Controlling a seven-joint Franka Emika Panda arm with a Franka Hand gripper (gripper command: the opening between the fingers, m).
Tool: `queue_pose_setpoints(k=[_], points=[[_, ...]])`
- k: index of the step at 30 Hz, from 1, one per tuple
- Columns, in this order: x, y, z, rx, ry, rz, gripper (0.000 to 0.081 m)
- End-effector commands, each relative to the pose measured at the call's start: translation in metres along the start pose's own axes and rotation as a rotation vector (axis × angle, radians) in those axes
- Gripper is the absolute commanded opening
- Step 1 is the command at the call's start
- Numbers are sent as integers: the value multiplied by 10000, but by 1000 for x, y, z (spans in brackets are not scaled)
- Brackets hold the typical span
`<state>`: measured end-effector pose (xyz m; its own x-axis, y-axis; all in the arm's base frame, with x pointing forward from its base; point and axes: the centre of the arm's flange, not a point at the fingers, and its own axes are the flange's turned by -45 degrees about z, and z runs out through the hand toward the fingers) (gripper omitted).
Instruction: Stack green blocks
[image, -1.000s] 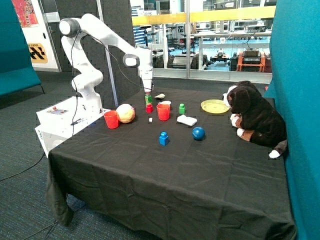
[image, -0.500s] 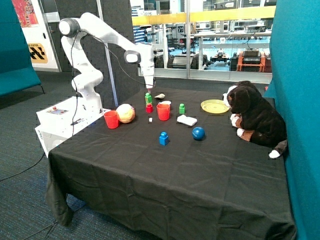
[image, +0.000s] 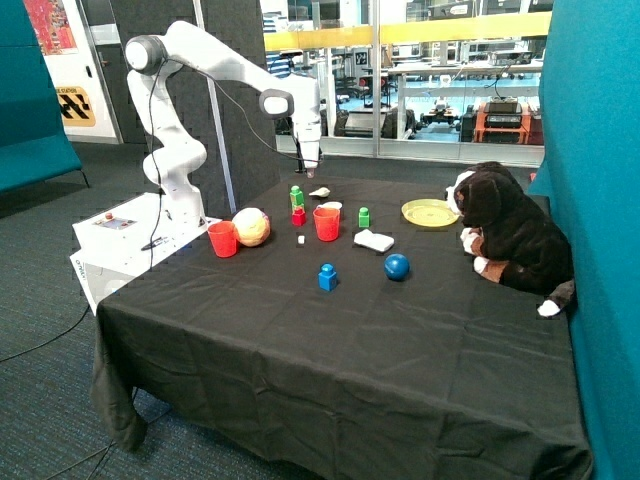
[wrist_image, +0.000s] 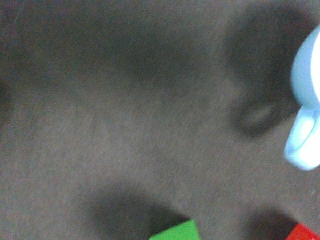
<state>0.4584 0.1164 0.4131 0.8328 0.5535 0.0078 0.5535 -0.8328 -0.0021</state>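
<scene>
A green block (image: 297, 197) stands behind a small red block (image: 298, 216) next to a red cup (image: 327, 223). Whether that green piece is one block or two, I cannot tell. Another green block (image: 364, 217) stands alone on the other side of that cup. My gripper (image: 311, 166) hangs in the air above and a little behind the green piece, apart from it and holding nothing I can see. In the wrist view a corner of a green block (wrist_image: 175, 232) and a red corner (wrist_image: 302, 233) show on the black cloth.
A second red cup (image: 222, 239) and a yellow-red ball (image: 251, 226) stand near the robot base. A blue block (image: 327, 277), blue ball (image: 397, 266), white flat object (image: 373, 240), yellow plate (image: 430, 212) and plush dog (image: 510, 235) lie around. A small pale object (image: 320, 192) lies under the gripper.
The gripper has left the green block behind the red block, risen, and moved away toward the back of the table. The green block stays in place.
</scene>
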Motion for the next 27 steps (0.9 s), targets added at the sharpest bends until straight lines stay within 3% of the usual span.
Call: queue_pose_setpoints(k=[1, 10, 15, 27], points=[[30, 17, -10, -22, -78, 416, 69], [47, 33, -12, -24, -78, 837, 217], [58, 43, -12, -25, -77, 1150, 153], [74, 82, -5, -30, -76, 2388, 188]])
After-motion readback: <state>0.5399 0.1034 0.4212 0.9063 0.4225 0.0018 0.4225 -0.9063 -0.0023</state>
